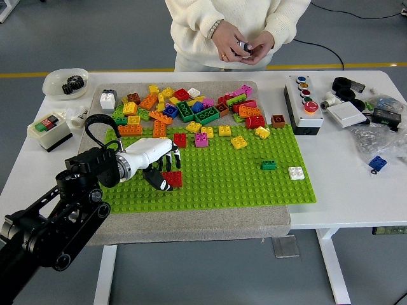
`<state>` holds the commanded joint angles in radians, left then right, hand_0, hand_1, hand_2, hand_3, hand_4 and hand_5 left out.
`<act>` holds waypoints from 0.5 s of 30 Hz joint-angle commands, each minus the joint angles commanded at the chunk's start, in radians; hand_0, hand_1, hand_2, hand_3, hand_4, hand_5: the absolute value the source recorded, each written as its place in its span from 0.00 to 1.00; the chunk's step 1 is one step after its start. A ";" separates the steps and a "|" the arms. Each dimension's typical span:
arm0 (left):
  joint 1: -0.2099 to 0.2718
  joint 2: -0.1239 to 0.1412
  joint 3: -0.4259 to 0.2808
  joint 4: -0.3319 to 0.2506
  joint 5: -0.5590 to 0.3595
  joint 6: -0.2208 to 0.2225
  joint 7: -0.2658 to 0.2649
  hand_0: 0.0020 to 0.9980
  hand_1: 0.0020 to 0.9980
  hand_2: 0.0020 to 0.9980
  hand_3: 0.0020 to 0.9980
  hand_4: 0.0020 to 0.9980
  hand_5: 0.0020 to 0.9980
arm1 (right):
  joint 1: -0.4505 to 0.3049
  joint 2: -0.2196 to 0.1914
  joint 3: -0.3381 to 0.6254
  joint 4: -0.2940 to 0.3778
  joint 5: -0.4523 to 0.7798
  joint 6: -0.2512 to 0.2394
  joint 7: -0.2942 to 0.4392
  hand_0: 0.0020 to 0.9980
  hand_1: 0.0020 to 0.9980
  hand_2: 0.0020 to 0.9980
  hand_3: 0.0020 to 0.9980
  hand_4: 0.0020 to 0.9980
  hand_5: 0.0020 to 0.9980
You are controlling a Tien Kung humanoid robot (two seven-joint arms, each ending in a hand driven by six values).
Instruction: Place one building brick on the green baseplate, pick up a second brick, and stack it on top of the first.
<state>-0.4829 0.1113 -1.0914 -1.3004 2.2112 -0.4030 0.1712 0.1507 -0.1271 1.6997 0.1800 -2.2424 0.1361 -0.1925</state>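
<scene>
Partly hidden, red brick (172, 179) under left hand (157, 164).

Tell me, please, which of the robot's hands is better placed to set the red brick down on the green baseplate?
The left. The left hand is already shut on the red brick, low over the green baseplate. The right arm is not in view.
</scene>
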 joint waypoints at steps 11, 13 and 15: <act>-0.002 -0.006 0.004 0.011 -0.008 0.021 -0.009 0.50 0.38 0.41 0.49 0.94 0.00 | 0.004 0.001 -0.002 0.000 0.005 -0.001 0.000 0.75 0.66 0.73 0.62 0.84 0.31; -0.002 -0.008 0.006 0.013 -0.008 0.024 -0.010 0.50 0.38 0.41 0.49 0.94 0.00 | 0.004 0.001 -0.002 0.000 0.005 -0.001 0.000 0.75 0.66 0.73 0.62 0.84 0.31; -0.001 -0.009 0.008 0.017 -0.008 0.027 -0.012 0.50 0.38 0.41 0.49 0.94 0.00 | 0.004 0.001 -0.003 0.000 0.007 -0.001 0.000 0.75 0.66 0.73 0.62 0.84 0.31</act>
<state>-0.4840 0.1019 -1.0834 -1.2836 2.2027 -0.3755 0.1597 0.1548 -0.1263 1.6962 0.1800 -2.2357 0.1354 -0.1928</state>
